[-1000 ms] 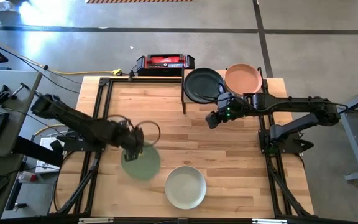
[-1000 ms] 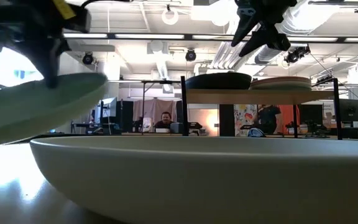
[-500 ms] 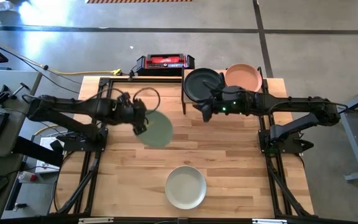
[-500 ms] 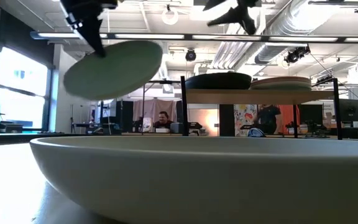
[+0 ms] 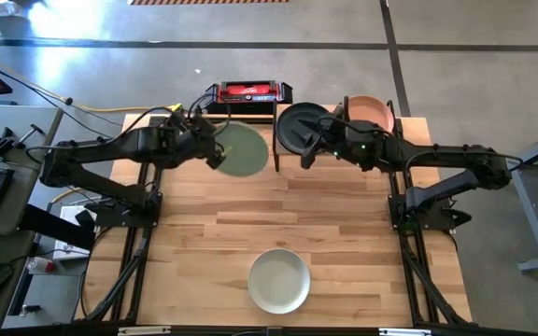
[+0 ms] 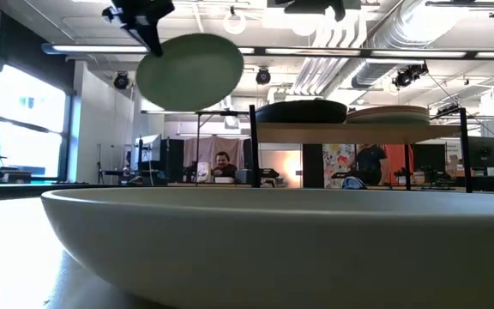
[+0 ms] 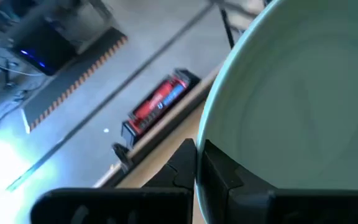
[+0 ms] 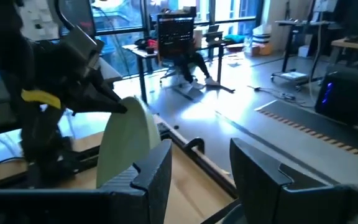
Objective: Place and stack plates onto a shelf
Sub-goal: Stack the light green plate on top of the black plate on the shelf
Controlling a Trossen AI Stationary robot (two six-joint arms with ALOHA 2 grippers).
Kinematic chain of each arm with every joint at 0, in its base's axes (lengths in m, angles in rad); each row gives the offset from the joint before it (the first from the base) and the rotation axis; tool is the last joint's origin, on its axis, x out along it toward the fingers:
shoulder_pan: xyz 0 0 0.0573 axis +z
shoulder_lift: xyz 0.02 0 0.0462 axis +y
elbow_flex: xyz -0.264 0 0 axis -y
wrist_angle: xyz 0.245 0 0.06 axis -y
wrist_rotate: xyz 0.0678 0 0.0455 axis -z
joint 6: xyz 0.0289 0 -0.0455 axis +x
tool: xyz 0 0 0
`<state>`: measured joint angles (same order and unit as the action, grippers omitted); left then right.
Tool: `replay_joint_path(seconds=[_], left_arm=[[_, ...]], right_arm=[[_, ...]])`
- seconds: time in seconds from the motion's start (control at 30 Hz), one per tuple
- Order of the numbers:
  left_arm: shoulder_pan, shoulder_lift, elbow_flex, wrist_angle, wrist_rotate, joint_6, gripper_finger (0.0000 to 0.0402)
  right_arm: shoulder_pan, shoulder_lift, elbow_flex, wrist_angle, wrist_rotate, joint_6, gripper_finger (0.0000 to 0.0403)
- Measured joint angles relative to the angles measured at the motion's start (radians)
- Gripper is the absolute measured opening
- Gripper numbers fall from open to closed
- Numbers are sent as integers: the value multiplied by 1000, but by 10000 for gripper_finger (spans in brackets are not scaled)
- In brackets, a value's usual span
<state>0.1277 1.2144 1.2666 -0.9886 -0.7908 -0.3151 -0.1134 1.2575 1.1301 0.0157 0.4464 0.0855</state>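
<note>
- My left gripper [image 5: 215, 157], clamped on the light green plate [image 5: 242, 151], has carried it up beside the shelf [image 6: 358, 131].
- Right gripper [image 5: 309, 155] hovers open-jawed over the black plate [image 5: 299, 124].
- Off-white plate [image 5: 279, 281] sits alone near the front edge.

The table's [image 5: 344, 224] middle lies bare, while the right gripper [image 5: 308, 149] hangs over the shelf [image 5: 277, 149], just right of the green plate [image 5: 242, 149].

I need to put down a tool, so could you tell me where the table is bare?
The wood between the white plate and the shelf is bare. The far edge is crowded: green plate, black plate, salmon plate, both arms.
</note>
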Motion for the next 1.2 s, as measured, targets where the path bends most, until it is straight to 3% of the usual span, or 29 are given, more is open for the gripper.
replay_joint_path(seconds=[0.63, 1.07, 1.2], left_arm=[[70, 0, 7, 449, -51, 60, 0], [67, 88, 8, 539, 2, 84, 0], [67, 110, 8, 543, 7, 84, 0]], right_arm=[[-26, 57, 0, -20, 15, -25, 144], [-39, 67, 0, -14, 96, 30, 143], [-44, 69, 0, -23, 100, 48, 119]])
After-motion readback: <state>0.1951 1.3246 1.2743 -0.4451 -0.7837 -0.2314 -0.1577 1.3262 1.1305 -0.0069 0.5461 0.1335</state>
